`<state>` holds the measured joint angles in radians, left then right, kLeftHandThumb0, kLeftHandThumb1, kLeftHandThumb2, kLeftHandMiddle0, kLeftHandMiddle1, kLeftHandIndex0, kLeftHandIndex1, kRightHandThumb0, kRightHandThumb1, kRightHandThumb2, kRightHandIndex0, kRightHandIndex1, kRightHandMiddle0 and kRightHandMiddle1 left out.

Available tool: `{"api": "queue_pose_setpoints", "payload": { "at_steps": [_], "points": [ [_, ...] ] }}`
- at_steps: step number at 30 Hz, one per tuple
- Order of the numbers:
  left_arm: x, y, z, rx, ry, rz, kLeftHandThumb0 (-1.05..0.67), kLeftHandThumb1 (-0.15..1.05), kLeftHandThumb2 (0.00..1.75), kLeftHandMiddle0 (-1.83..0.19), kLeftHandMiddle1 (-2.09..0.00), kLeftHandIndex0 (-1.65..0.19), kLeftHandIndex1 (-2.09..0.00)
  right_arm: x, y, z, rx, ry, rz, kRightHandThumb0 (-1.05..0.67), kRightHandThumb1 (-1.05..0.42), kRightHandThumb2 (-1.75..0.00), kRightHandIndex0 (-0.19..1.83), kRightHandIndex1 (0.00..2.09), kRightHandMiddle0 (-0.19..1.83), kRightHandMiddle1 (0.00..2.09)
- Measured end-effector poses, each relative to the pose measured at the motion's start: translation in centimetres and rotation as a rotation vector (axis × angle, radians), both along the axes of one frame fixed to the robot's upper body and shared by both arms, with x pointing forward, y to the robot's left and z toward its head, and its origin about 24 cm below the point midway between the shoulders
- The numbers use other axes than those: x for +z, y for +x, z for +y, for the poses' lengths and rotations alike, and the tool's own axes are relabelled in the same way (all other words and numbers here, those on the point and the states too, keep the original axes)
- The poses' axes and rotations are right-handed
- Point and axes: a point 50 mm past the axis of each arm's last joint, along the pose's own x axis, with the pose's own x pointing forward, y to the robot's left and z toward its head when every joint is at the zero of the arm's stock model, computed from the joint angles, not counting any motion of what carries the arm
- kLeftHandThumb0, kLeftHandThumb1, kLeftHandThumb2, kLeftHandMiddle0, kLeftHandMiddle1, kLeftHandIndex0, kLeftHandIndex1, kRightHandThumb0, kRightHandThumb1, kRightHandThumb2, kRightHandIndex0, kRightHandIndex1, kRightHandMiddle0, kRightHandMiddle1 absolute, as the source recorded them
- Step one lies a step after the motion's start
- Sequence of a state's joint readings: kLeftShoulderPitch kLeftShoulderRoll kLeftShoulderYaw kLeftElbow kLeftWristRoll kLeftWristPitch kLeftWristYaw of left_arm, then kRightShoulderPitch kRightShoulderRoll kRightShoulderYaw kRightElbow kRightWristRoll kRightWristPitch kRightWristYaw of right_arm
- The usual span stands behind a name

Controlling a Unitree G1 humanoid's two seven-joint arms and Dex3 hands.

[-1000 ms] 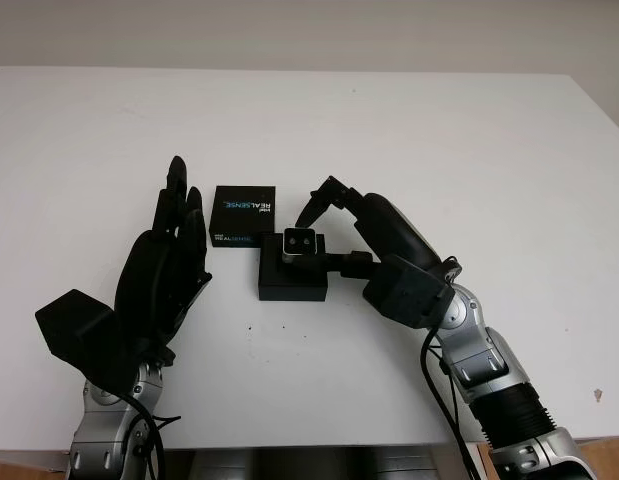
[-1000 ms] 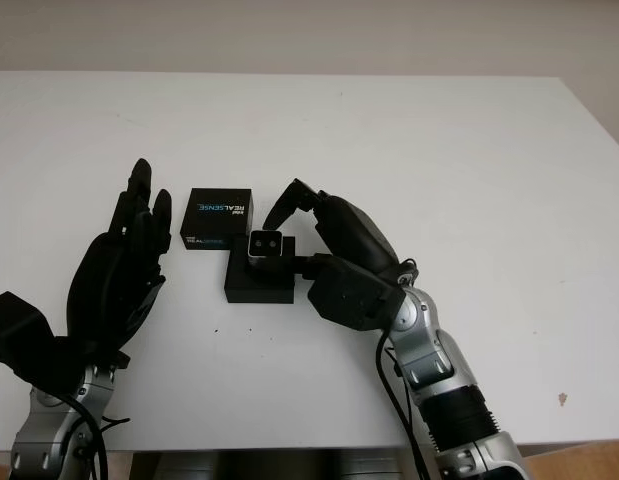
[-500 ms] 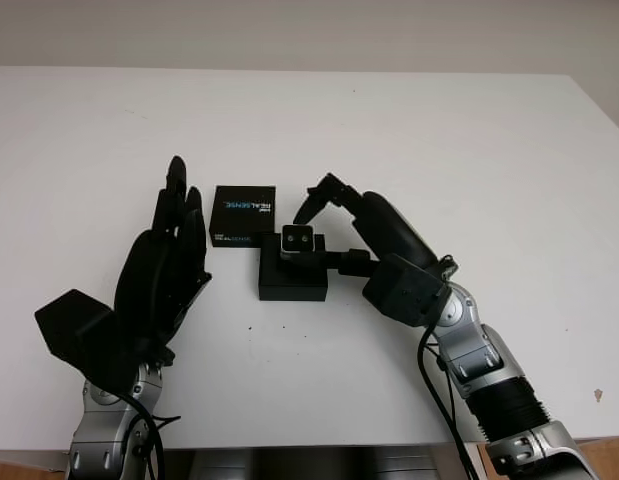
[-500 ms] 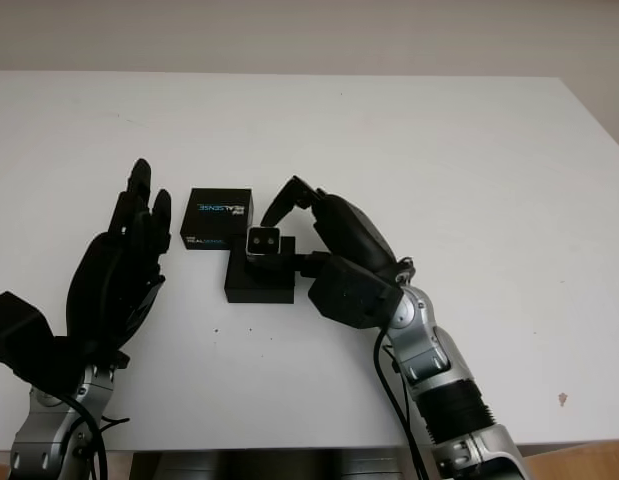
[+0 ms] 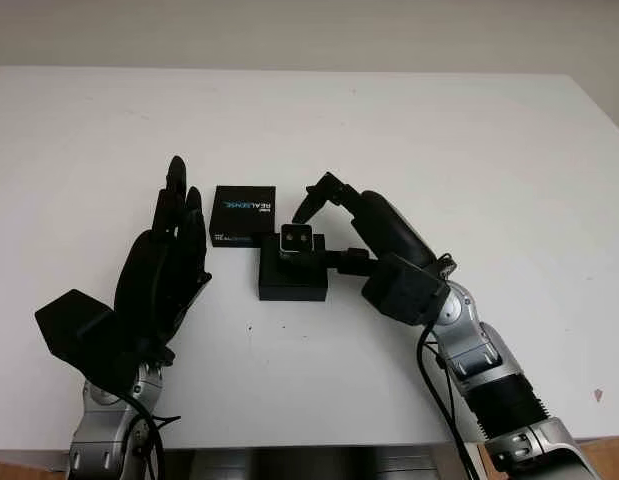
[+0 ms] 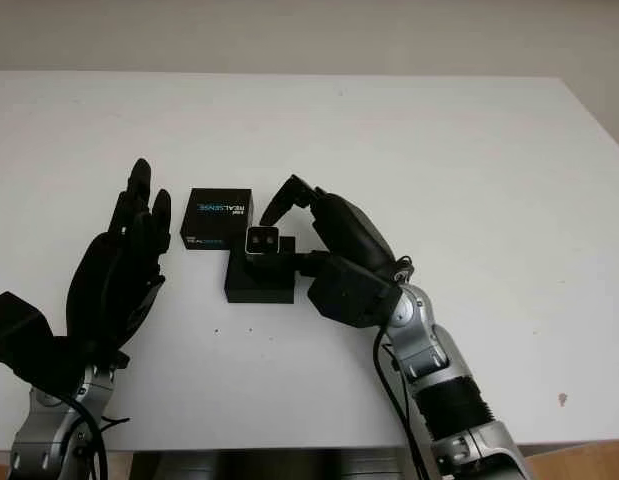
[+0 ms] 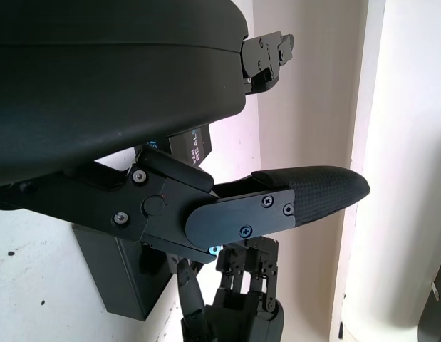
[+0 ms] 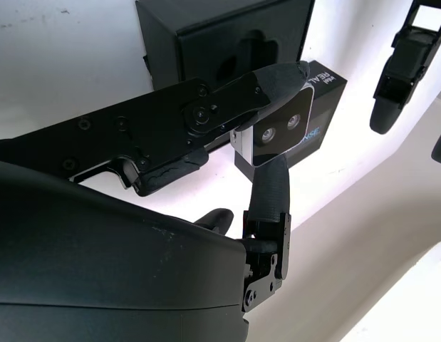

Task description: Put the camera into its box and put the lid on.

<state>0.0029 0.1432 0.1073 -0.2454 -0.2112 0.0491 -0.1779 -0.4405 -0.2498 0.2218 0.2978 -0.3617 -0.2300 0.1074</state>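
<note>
My right hand (image 5: 324, 225) is shut on the small silver camera (image 5: 296, 240), holding it upright just above the open black box (image 5: 292, 280) near the table's middle. In the right wrist view the camera (image 8: 276, 132) is pinched between two fingers (image 8: 273, 182), with the box's moulded cavity (image 8: 234, 43) behind it. The black lid (image 5: 243, 215), printed REALSENSE, lies flat on the table just behind and left of the box. My left hand (image 5: 169, 255) is open and upright, to the left of the box and lid.
The white table (image 5: 439, 140) stretches wide on all sides, with its front edge near my arms. A small dark speck (image 5: 598, 395) marks the near right corner.
The right hand has shifted the camera slightly toward the back of the box. The left hand, box and lid have not moved.
</note>
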Motion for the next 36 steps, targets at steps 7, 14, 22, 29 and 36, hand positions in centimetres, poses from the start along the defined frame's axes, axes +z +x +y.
{"api": "queue_pose_setpoints", "payload": {
  "at_steps": [7,14,22,29,36],
  "points": [
    [0.0,0.0,0.0,0.0,0.0,0.0,-0.82,1.05,0.61,0.19,0.0,0.19,0.0,-0.1,0.0,0.0,0.006,-0.002,0.004,-0.41,-1.04,-0.05,0.1,0.58,0.22,1.71],
    [-0.1,-0.1,0.0,0.002,0.001,0.003,-0.82,1.05,0.61,0.19,0.0,0.19,0.0,-0.3,-0.1,0.2,0.02,-0.01,0.014,-0.41,-1.04,-0.06,0.11,0.56,0.22,1.71],
    [-0.2,-0.2,0.1,0.01,0.007,0.008,-0.82,1.05,0.61,0.19,0.0,0.19,0.0,-0.6,-0.2,0.5,0.045,-0.017,0.025,-0.42,-1.04,-0.05,0.11,0.56,0.22,1.72],
    [-0.2,-0.2,0.1,0.014,0.006,0.007,-0.83,1.05,0.61,0.19,0.0,0.19,0.0,-1.1,-0.2,0.7,0.057,-0.018,0.035,-0.43,-1.04,-0.05,0.11,0.57,0.23,1.73],
    [-0.1,-0.2,0.1,0.012,0.006,0.006,-0.82,1.05,0.61,0.19,0.0,0.19,0.0,-1.2,-0.2,0.6,0.059,-0.018,0.041,-0.42,-1.04,-0.05,0.11,0.56,0.22,1.72]
  ]
}}
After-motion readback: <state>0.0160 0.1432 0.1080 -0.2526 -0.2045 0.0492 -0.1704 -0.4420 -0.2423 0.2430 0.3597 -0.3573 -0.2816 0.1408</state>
